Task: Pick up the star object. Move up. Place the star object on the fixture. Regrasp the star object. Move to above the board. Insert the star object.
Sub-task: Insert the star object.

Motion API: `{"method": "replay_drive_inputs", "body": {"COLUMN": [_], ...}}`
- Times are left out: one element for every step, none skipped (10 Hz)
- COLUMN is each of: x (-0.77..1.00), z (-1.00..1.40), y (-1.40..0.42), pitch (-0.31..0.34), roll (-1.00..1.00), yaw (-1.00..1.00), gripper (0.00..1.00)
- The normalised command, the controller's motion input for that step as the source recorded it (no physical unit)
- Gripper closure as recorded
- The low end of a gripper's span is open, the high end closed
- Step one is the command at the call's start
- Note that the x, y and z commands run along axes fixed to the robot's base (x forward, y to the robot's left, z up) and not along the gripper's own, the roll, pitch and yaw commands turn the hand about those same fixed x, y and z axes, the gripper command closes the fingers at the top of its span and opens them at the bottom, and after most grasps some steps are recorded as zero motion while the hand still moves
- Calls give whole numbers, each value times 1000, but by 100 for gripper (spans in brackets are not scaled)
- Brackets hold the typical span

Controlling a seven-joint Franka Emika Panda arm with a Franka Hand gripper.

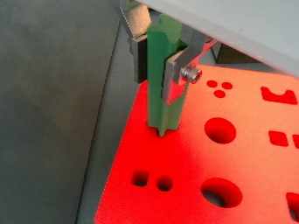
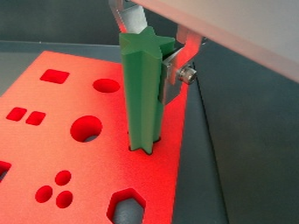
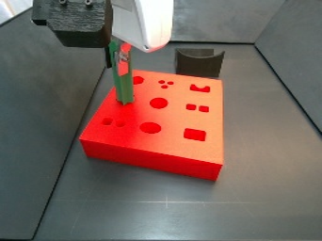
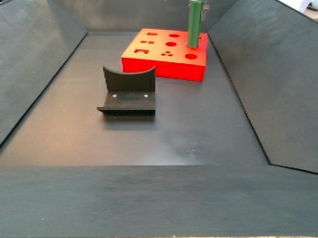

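One hand (image 2: 167,54), clamped on the upright star object (image 2: 142,92), lets me seat its tip in the board (image 2: 70,96).

Green star object (image 2: 142,92) upright, tip in red board (image 3: 189,132) hole, w/ gripper (image 1: 162,66) holding it.

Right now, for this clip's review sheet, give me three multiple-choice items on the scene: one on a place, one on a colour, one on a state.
1. Where is the lower end of the bright green star-section peg?
A. in a cut-out at the flat red square board's edge
B. on the dark notched fixture
C. on the floor

2. The peg's colour?
A. blue
B. green
C. yellow

3. The pincer is:
A. open, empty
B. out of view
C. shut on the peg

Key: 1 A, both wrist views show it entering the board; 2 B, plainly green; 3 C, silver fingers clamp it upright.
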Motion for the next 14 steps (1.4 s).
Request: {"method": "replay_drive_inputs", "body": {"x": [189, 97, 120, 134, 0, 0, 0, 0, 0, 0, 0, 0, 0, 0], "z": [-446, -409, -577, -103, -46, -431, -200, 0, -369, -789, 0, -9, 0, 0], "y": [0, 0, 11, 0, 0, 0, 0, 0, 0, 0, 0, 0, 0, 0], "pitch": [194, 83, 41, 100, 0, -34, -26, 0, -74, -64, -11, -51, -10, -7], "roll": [0, 0, -44, 13, 0, 0, 0, -9, 0, 80, 0, 0, 0, 0], "yaw": [-106, -34, -34, 0, 0, 0, 0, 0, 0, 0, 0, 0, 0, 0], "gripper": [100, 100, 100, 100, 100, 100, 100, 100, 100, 100, 100, 100, 100, 100]}}
